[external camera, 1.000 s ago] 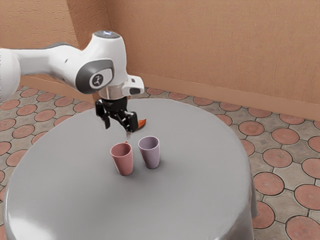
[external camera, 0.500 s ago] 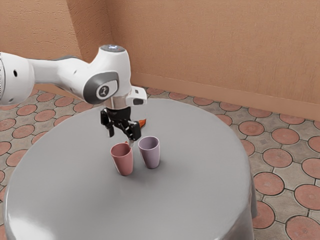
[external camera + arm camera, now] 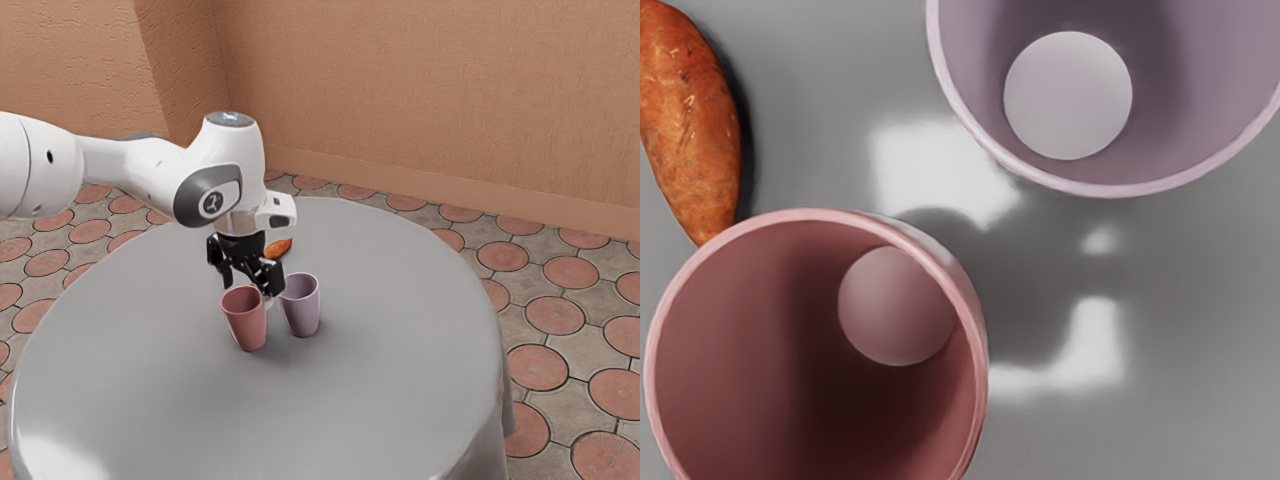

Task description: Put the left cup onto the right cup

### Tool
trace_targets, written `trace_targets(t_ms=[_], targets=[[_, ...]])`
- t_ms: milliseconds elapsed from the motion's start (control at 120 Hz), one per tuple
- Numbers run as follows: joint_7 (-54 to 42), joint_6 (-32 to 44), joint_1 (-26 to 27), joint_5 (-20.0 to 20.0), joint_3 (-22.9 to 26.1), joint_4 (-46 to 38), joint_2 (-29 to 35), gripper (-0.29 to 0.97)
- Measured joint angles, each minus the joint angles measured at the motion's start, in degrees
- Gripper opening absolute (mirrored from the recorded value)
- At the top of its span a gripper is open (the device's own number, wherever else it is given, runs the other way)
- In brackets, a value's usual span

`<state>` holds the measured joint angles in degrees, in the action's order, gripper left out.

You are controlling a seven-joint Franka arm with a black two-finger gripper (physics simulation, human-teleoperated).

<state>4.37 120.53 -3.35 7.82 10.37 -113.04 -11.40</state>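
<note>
Two cups stand upright and side by side on the round grey table (image 3: 380, 400). The pink cup (image 3: 245, 318) is on the exterior view's left, the lilac cup (image 3: 300, 304) on its right, with a small gap between them. My gripper (image 3: 247, 279) hangs open just above the pink cup's far rim, fingers pointing down. From the hand's camera I look down into the pink cup (image 3: 810, 350) and the lilac cup (image 3: 1090, 90); both are empty.
An orange sweet potato (image 3: 277, 247) lies on the table behind the cups, partly hidden by my hand; in the wrist view the sweet potato (image 3: 690, 120) lies right beside the pink cup. Tiled floor surrounds the table.
My hand has moved down and slightly toward the exterior view's right, from well above the table to just over the pink cup's rim. The cups have not moved.
</note>
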Motion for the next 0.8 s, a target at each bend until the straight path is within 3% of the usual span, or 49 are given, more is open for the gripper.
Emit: trace_targets(t_ms=[533,800], targets=[[-0.35,4.40,-0.01,0.18,0.26,0.08,-3.49,0.68],[-0.44,6.07,-0.03,0.18,0.18,-0.07,-4.38,0.62]])
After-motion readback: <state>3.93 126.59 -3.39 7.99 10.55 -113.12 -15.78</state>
